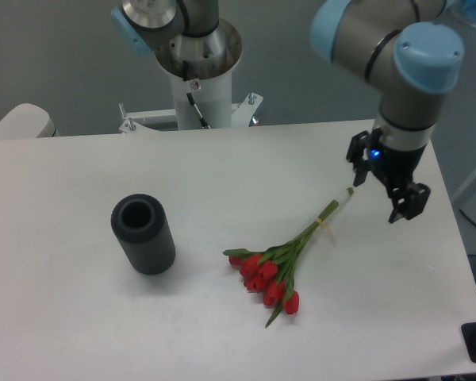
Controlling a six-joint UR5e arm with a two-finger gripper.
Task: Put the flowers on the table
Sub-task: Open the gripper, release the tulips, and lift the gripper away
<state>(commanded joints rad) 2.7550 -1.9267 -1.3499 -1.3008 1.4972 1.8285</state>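
Observation:
The flowers [279,266], a bunch of red tulips with green leaves and long tied stems, lie flat on the white table [222,171], right of centre. The blooms point toward the front and the stem ends toward the back right. My gripper [382,192] hangs high over the table's right side. Its two black fingers [405,202] are spread apart with nothing between them. The stem tips lie well below the left finger.
A dark grey ribbed cylinder [143,234] with an open top stands on the table's left half. The robot's white base column [197,87] rises behind the far edge. The table's right edge is close to the gripper.

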